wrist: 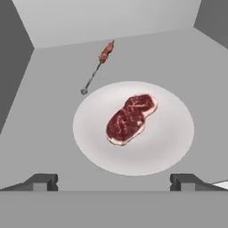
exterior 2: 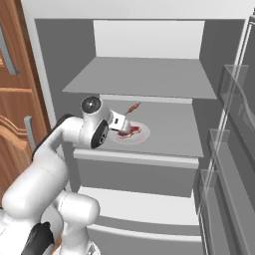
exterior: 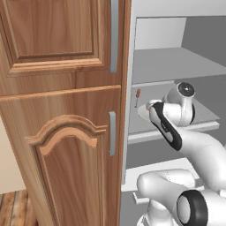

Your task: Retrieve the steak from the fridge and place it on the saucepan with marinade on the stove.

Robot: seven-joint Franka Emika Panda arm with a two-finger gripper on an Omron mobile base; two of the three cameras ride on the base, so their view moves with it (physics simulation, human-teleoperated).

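The steak (wrist: 131,118), a raw red slab with pale marbling, lies on a round white plate (wrist: 169,142) on the middle shelf of the open fridge (exterior 2: 164,142). My gripper (wrist: 113,182) hovers just above and in front of the plate, open, its two dark fingertips (wrist: 42,181) spread wide with nothing between them. From the right base view the gripper (exterior 2: 125,127) reaches over the near-left rim of the plate (exterior 2: 143,133), close to the steak (exterior 2: 129,132). The saucepan, marinade and stove are out of view.
A thin red-tipped skewer (wrist: 100,62) lies on the shelf behind the plate. Another shelf (exterior 2: 144,74) hangs overhead. The fridge door with its bins (exterior 2: 234,149) stands open at the right. A wooden cabinet (exterior: 62,110) borders the fridge on the left.
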